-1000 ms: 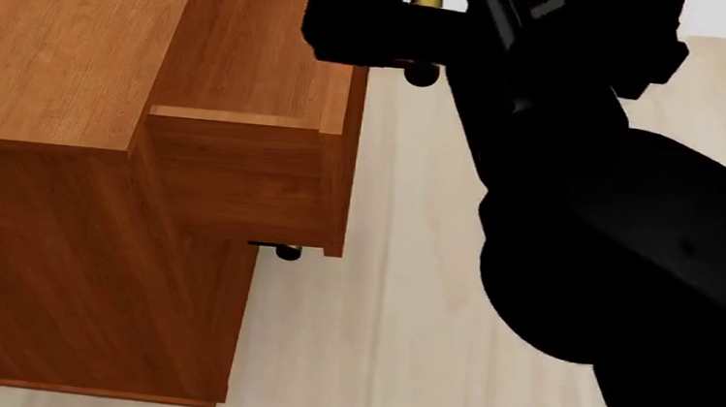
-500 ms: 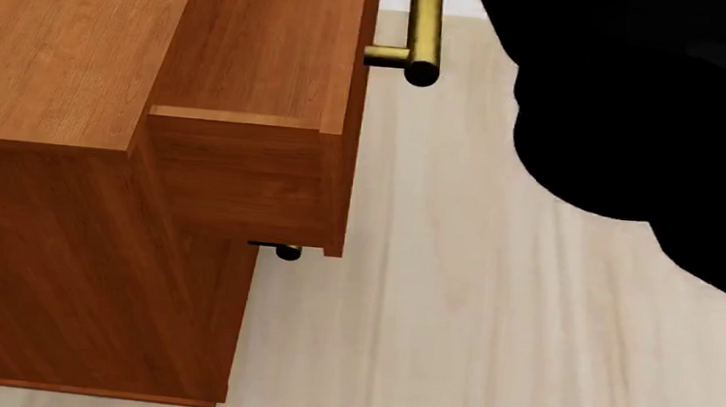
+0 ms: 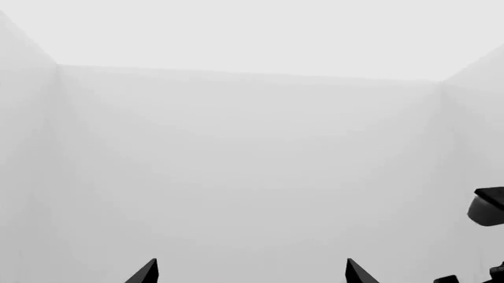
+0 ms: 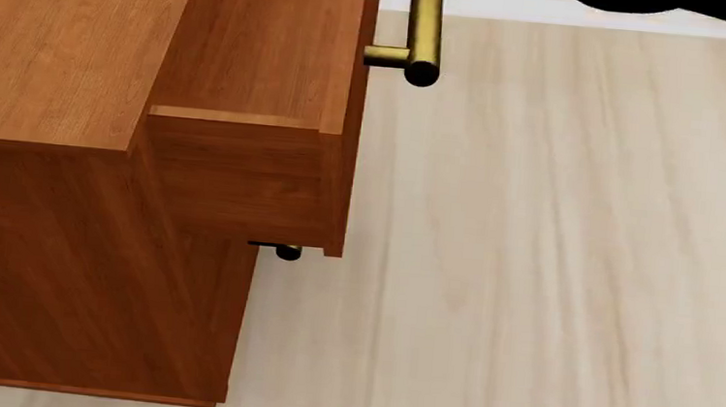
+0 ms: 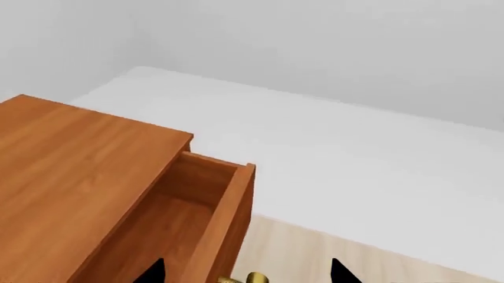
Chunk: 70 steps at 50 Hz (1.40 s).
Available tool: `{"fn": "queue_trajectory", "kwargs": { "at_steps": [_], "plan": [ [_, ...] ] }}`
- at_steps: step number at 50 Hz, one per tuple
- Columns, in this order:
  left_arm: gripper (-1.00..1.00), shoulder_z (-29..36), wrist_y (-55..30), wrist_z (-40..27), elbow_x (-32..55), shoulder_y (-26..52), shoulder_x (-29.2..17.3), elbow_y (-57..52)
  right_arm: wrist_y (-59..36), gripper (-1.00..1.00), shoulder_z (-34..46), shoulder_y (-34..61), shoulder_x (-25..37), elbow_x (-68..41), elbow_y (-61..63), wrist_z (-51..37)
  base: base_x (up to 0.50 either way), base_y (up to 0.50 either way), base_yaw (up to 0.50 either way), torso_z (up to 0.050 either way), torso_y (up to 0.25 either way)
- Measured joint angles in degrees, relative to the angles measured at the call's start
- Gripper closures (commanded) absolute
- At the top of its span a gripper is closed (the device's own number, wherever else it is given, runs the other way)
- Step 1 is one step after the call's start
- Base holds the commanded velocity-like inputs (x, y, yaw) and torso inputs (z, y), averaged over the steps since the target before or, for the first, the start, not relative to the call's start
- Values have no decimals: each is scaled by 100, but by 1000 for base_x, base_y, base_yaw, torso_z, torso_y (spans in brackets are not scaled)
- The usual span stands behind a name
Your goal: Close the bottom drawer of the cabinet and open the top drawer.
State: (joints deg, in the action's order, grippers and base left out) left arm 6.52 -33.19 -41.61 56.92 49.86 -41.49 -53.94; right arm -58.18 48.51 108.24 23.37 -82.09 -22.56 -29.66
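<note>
A boxy reddish-brown wood-grain cabinet stands on a pale wooden plank floor. Its wide, shallow top drawer is pulled out well past the cabinet's front edge, its hollow inside showing empty, with a brass cylindrical bar handle on its front. Beneath its front edge, the tip of a lower brass handle peeks out; which drawer it belongs to cannot be told. Wide bare floor lies in front of the open drawer. The right gripper hovers above the top drawer's front edge and handle, apart from both, fingertips spread. The left gripper faces blank pale walls, fingertips spread, holding nothing.
</note>
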Motion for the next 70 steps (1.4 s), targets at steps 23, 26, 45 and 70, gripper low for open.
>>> {"fn": "queue_trajectory", "kwargs": {
  "at_steps": [23, 26, 45, 70],
  "plan": [
    [-100, -105, 184, 31, -31, -217, -82, 6, -305, -100, 975, 934, -1049, 843, -1888, 1591, 0, 0, 0, 0, 0],
    [-100, -116, 215, 40, -49, -257, -86, 9, -296, -100, 1065, 976, -1158, 927, -2034, 1738, 0, 0, 0, 0, 0],
    [-100, -116, 271, 43, -57, -281, -129, 20, -200, -100, 1554, 1030, -1655, 1358, -2705, 2408, 0, 0, 0, 0, 0],
    [-100, -119, 331, 28, -52, -333, -194, 17, 158, -100, 2021, 835, -2157, 1784, -3573, 3056, 0, 0, 0, 0, 0]
  ]
}}
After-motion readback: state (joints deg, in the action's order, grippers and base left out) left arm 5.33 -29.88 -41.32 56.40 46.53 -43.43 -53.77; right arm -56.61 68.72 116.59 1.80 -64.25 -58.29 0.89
